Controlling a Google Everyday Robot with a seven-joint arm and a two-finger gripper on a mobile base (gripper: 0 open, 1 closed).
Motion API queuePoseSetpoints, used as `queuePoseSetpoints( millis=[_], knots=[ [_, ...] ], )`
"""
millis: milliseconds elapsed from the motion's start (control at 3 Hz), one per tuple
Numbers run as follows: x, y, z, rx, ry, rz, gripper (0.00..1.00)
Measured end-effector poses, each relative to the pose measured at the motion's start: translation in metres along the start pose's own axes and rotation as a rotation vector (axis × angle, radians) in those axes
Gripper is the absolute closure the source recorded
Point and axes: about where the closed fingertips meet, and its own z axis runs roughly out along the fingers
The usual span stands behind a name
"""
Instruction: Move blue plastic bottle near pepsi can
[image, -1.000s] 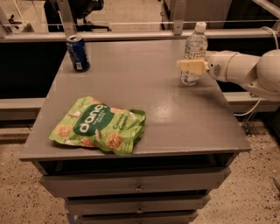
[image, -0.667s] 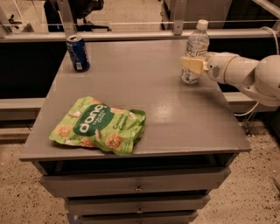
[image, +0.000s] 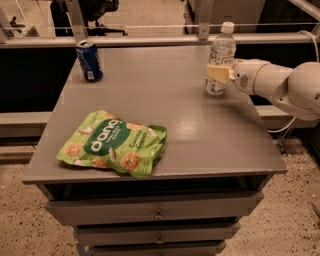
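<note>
The hand (image: 216, 73) reaches in from the right and grips the bottle (image: 221, 50) around its middle, near the far right edge of the bench (image: 200, 130). The can (image: 90, 61) stands well apart at the far left corner.

Matt gripper (image: 217, 72) at bottle (image: 221, 51) (clear plastic)
</note>
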Motion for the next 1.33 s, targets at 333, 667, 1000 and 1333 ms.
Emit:
queuePoseSetpoints(
  millis=[333,667,1000,1333],
  knots=[
    [-0.014,0.023,0.012,-0.041,-0.042,-0.018,1.00],
    [-0.036,0.069,0.050,-0.155,-0.106,-0.068,1.00],
    [-0.043,0.112,0.088,-0.274,-0.109,-0.125,1.00],
    [-0.043,0.146,0.120,-0.353,-0.076,-0.179,1.00]
  ],
)
